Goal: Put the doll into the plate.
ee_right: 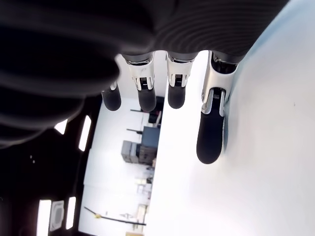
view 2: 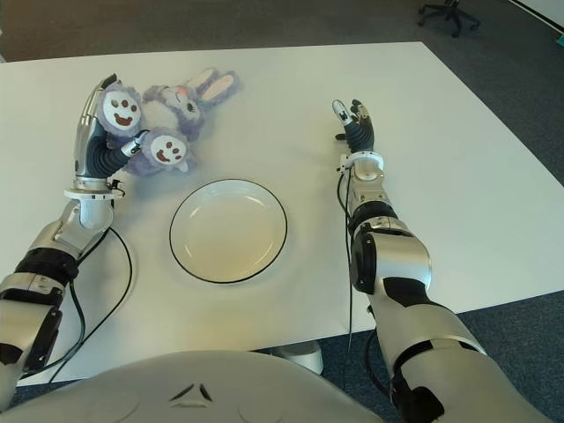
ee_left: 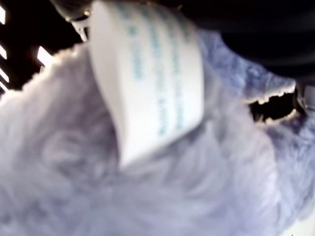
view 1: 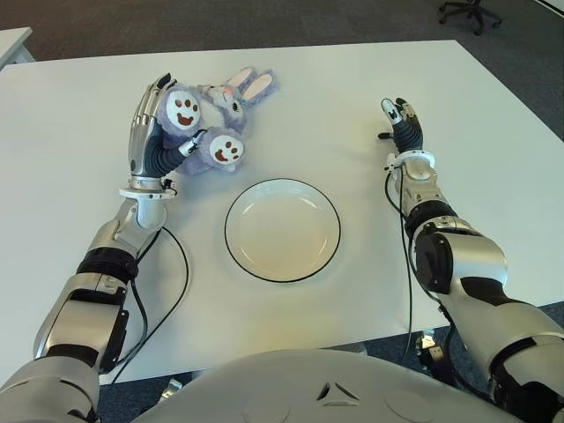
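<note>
The doll (view 1: 225, 110) is a purple plush rabbit with white smiling foot pads, at the far left of the white table (view 1: 70, 176); its long ears point away from me. My left hand (view 1: 163, 123) is at its feet, fingers behind one foot and thumb curled between both feet, not yet shut on it. The left wrist view is filled by the doll's fur (ee_left: 147, 196) and its white label (ee_left: 147, 73). The white plate (view 1: 282, 231), black-rimmed and bare, lies in the middle of the table, below and right of the doll. My right hand (view 1: 401, 119) shows right of the plate, fingers (ee_right: 210, 137) straight, holding nothing.
Black cables (view 1: 181, 264) loop on the table along both forearms. The table's near edge runs just in front of my body. An office chair (view 1: 471, 11) stands on the dark carpet beyond the far right corner.
</note>
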Robot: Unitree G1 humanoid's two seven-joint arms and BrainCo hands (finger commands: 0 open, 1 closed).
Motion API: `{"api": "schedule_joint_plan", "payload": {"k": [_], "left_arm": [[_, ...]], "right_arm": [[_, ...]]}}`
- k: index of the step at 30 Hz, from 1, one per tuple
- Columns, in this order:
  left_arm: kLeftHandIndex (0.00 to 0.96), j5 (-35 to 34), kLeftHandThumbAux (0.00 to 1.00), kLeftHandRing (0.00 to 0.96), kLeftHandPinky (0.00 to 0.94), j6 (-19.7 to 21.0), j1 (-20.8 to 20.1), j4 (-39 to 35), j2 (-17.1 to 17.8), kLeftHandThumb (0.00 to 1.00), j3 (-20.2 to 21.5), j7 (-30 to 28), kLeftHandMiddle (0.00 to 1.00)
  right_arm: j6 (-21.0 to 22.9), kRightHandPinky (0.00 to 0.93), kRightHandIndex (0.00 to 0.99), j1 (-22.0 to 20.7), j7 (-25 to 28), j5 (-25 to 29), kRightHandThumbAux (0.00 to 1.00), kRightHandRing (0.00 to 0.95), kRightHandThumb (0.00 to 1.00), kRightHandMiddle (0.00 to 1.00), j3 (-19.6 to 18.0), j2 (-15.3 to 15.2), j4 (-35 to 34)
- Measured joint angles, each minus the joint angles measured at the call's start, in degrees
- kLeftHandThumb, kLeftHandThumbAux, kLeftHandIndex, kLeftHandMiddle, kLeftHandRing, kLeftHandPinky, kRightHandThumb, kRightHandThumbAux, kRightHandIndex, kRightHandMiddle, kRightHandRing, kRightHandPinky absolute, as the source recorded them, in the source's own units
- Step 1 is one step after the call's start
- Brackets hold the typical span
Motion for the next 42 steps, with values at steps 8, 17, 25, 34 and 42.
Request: {"api": "schedule_joint_plan", "payload": {"k": [8,17,25,34,42], "left_arm": [[0.000,-0.70,0.257,0.000,0.003,-1.08,-0.25,-0.40,-0.39,0.259,0.00,-0.65,0.000],[0.000,-2.25,0.272,0.002,0.013,-3.84,-2.39,1.25,-1.31,0.351,0.03,-1.12,0.016],[0.000,-3.80,0.257,0.021,0.053,-6.30,-5.51,4.76,-2.20,0.406,0.04,-2.26,0.028],[0.007,-6.98,0.228,0.021,0.055,-6.84,-9.39,8.55,-3.02,0.452,0.23,-6.69,0.022],[0.009,-8.34,0.230,0.035,0.061,-6.67,-10.85,8.96,-4.49,0.469,0.37,-8.57,0.049]], "right_arm": [[0.00,0.000,0.000,-0.03,0.00,0.00,0.375,0.000,0.000,0.000,0.01,-0.02,-0.04],[0.00,0.000,0.000,-0.04,0.01,-0.01,0.376,0.000,0.000,0.000,0.03,-0.03,-0.04],[0.00,0.000,0.000,-0.06,0.02,-0.02,0.380,0.000,0.000,0.000,0.07,-0.01,-0.05],[0.00,0.000,0.000,-0.08,0.01,-0.02,0.382,0.000,0.000,0.000,0.10,0.03,-0.07],[0.00,0.000,0.000,-0.08,-0.04,-0.04,0.386,0.000,0.000,0.000,0.12,-0.11,-0.09]]}}
